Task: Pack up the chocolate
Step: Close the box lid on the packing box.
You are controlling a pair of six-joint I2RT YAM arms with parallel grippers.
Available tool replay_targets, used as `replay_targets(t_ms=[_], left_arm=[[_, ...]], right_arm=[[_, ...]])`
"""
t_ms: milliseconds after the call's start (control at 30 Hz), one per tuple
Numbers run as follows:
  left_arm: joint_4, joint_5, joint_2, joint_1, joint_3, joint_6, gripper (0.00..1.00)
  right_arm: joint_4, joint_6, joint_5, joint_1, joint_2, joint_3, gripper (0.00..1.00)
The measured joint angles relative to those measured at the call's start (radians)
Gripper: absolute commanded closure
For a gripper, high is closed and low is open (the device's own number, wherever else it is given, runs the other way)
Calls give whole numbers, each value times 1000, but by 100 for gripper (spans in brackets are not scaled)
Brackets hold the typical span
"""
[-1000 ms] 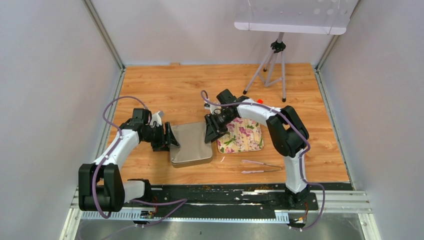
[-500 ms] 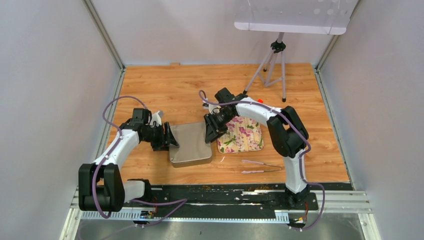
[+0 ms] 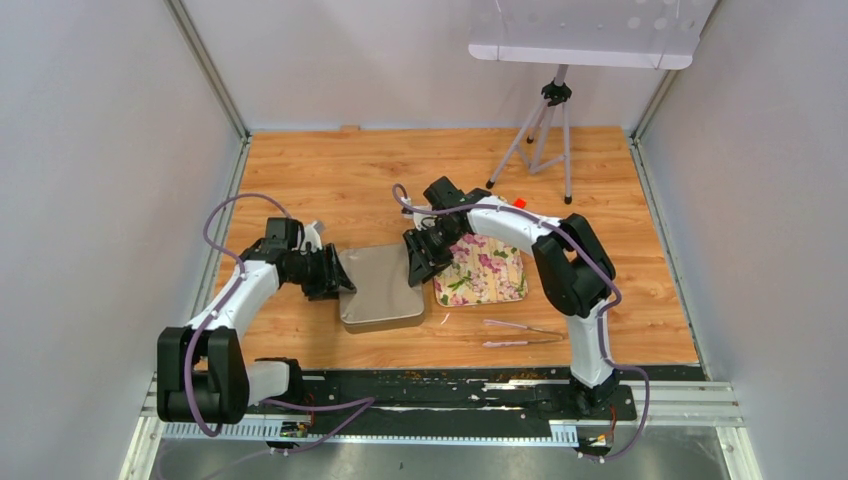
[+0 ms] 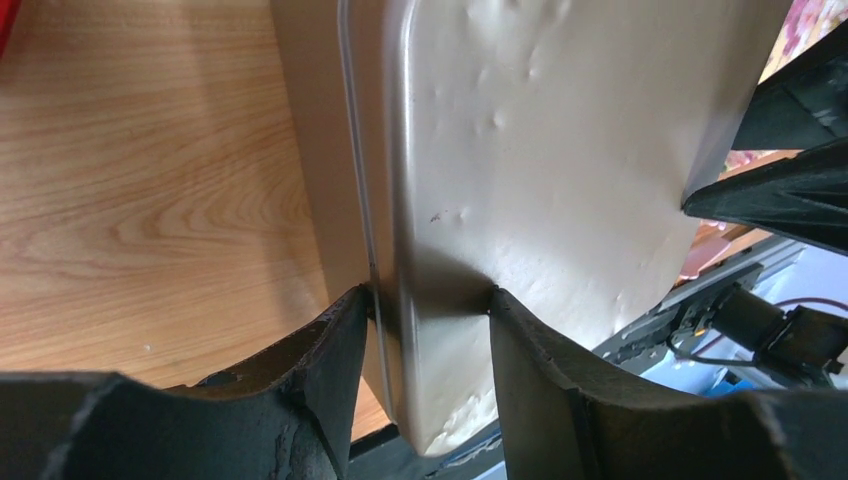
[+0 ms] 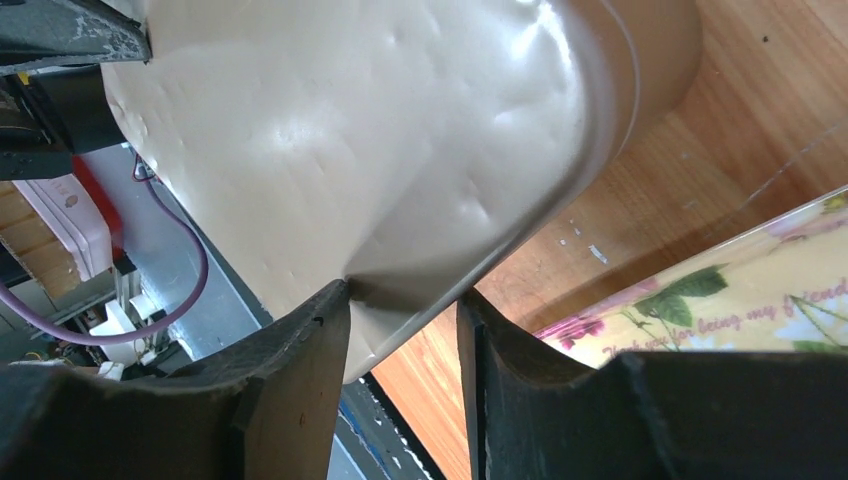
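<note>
Since a second ago, both arms are drifting slightly to the left, and the beige tin [image 3: 380, 290] is travelling with them.

The left gripper [image 4: 428, 300] is pinching narrow on the tin's edge, one finger on each side of the rim. The right gripper [image 5: 400, 290] is doing the same on the opposite edge. The tin is spanning the gap between the two pincers, its broad dented face stretching straight ahead of each set of fingers. Its longer sides seem to be the two I am clamping, though I am only judging that.

No chocolate is showing in any view. The tin's face is closed to all three cameras, so I cannot tell whether pieces are sitting inside.

The floral lid [image 3: 485, 272] is lying flat just beyond the right pincer, on the side away from the tin. I am reading it as the tin's cover. The right arm is the nearer one to it. Mating the two will be turning on keeping the tin level between the pincers while it is lined up with that lid.
</note>
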Motion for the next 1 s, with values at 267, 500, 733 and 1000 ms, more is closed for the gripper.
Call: replay_targets(t_ms=[267, 500, 733, 1000], left_arm=[[100, -9, 48, 0, 7, -40, 42], [241, 3, 167, 3, 56, -68, 52], [312, -2, 233, 13, 95, -87, 45], [195, -73, 249, -1, 237, 20, 39]], right_arm=[[6, -13, 37, -24, 14, 24, 50], [35, -31, 14, -45, 38, 29, 47], [14, -51, -62, -76, 90, 79, 41], [14, -106, -3, -114, 90, 180, 36]])
